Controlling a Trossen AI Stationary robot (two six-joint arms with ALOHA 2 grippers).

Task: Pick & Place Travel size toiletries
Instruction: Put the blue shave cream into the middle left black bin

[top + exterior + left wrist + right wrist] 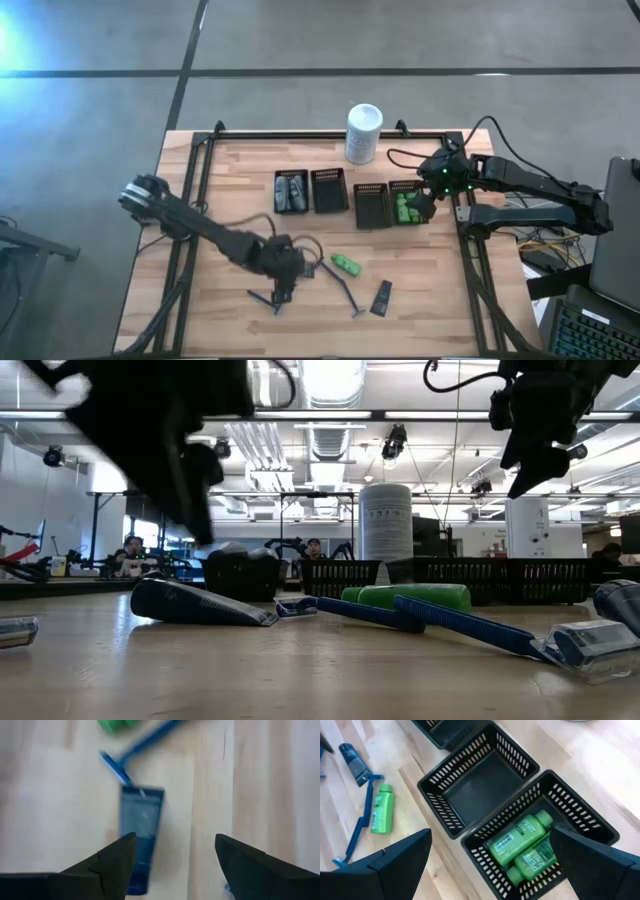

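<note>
Four trays (345, 195) stand in a row. The end ones already hold grey bottles (291, 192) and green bottles (520, 845). In front of the trays, one green bottle (346, 264), razors (349, 296) and tubes (381, 297) still lie on the surface. Left pincer (175, 865) hangs released over a tube (140, 837); right pincer (490, 865) is released above the green bottles' tray.

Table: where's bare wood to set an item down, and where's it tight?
Free: the table's left part beside the grey-bottle tray, and the near right corner past the black tube. Crowded: front centre, where the open left tool hovers among razors and a green bottle.
</note>
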